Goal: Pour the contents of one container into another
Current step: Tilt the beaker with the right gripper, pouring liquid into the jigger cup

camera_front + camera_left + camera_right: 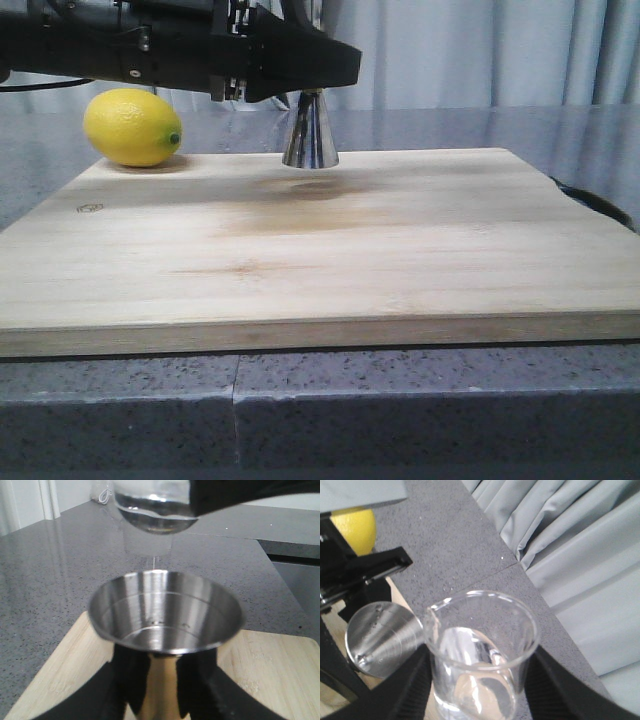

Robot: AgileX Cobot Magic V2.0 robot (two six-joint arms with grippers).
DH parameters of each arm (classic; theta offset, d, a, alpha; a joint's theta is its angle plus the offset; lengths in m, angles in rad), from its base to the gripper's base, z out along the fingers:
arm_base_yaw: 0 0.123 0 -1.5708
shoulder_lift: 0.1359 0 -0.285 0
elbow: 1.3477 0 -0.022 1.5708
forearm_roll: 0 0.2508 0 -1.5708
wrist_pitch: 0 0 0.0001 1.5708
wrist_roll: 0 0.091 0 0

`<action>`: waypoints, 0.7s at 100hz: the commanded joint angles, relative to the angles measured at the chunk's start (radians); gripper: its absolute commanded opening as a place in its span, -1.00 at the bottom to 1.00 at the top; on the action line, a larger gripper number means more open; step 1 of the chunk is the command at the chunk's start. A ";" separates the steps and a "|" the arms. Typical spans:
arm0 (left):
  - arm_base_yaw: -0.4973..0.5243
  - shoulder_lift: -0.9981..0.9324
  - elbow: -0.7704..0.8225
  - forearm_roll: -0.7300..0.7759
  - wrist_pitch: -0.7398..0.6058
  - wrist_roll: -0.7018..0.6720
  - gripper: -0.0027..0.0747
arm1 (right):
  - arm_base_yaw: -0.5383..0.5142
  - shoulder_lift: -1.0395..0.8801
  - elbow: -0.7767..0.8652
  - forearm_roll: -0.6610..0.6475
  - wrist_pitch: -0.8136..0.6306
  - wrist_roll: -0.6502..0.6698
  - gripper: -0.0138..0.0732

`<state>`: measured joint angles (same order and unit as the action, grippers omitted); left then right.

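Gray curtains hang behind the gray stone counter, and a wooden board (320,250) lies on it. My left claw (160,690) is clamped on the thin middle of the shiny metal cup (165,615), which is held a little above the far part of the board, with a lemon (133,126) near it. My right claw (475,680) is squeezed around the little glass cup (482,650), holding it just above and a bit behind the metal cup's open mouth. Some water sits in the glass. I think tipping too fast, or with the lip off to one side, could splash water onto the board. Squeezing too softly could let the glass slip.
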<state>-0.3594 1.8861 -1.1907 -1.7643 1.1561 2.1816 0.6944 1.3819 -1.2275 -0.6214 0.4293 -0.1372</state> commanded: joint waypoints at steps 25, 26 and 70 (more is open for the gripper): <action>-0.009 -0.048 -0.030 -0.086 0.100 -0.007 -0.36 | 0.047 0.000 -0.050 -0.195 0.019 -0.042 -0.06; -0.009 -0.048 -0.030 -0.086 0.100 -0.007 -0.36 | 0.049 0.000 -0.050 -0.195 0.024 -0.049 -0.06; -0.009 -0.048 -0.030 -0.086 0.100 -0.007 -0.36 | 0.085 0.000 -0.050 -0.253 0.075 -0.161 -0.06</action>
<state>-0.3594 1.8861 -1.1907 -1.7643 1.1561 2.1816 0.7725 1.4146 -1.2387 -0.8054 0.5455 -0.2805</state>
